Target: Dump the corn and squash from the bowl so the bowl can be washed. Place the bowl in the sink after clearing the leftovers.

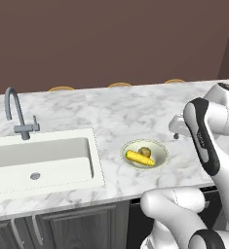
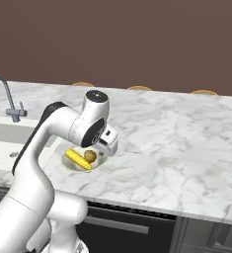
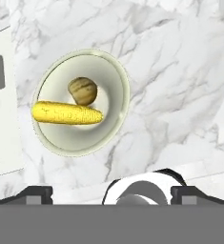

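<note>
The pale cream-green bowl (image 1: 157,151) (image 3: 61,78) (image 2: 99,160) rests on the marble counter just right of the sink (image 1: 38,160) (image 3: 1,109). Inside it the yellow corn (image 1: 139,158) (image 3: 67,113) (image 2: 78,159) lies beside the round brownish-olive squash (image 1: 144,151) (image 3: 83,90) (image 2: 90,156). My gripper (image 3: 111,194) (image 1: 176,132) hovers above the counter to the bowl's right, well clear of it. It is open with nothing between its widely spread fingertips (image 3: 35,193). In the right base view my arm hides part of the sink.
A grey gooseneck faucet (image 1: 16,114) (image 2: 6,99) stands behind the sink. The marble counter (image 1: 135,112) runs far to the right of the bowl. Its front edge lies close below the bowl, with dark cabinets (image 1: 77,226) under it. Wooden stool tops (image 1: 61,88) peek over the far edge.
</note>
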Available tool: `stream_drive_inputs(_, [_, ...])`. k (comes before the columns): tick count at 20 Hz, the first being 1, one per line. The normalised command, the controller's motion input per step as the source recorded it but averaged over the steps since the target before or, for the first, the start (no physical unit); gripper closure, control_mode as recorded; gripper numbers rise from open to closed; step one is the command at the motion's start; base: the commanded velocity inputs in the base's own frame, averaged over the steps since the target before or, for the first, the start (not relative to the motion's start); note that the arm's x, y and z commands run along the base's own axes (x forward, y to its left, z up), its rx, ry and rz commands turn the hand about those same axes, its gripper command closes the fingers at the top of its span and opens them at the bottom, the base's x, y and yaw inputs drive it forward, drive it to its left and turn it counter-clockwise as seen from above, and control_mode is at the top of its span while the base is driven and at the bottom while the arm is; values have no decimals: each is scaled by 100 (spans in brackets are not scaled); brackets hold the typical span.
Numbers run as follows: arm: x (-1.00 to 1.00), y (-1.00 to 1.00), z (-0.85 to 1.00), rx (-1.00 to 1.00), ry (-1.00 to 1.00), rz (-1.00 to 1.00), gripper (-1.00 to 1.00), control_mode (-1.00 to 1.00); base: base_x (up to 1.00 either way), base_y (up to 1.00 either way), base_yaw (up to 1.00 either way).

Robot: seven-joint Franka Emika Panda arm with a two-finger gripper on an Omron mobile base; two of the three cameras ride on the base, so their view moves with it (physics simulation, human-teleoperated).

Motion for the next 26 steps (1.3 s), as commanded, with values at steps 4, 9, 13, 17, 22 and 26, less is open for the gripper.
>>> stream_drive_inputs(4, [7,-18,-51,6,11,-19,-100,-100,0,0,0])
stream_drive_inputs(9, [18,-2,-49,2,9,-16,-100,-100,0,0,0])
stream_drive_inputs(13, [32,0,-43,0,5,-11,-100,-100,0,0,0])
stream_drive_inputs(17, [51,0,-40,0,3,-3,-100,-100,0,0,0])
stream_drive_inputs(22, [39,0,-35,4,7,1,-100,-100,0,0,0])
stream_drive_inputs(26, [44,0,-30,4,3,4,-100,-100,0,0,0])
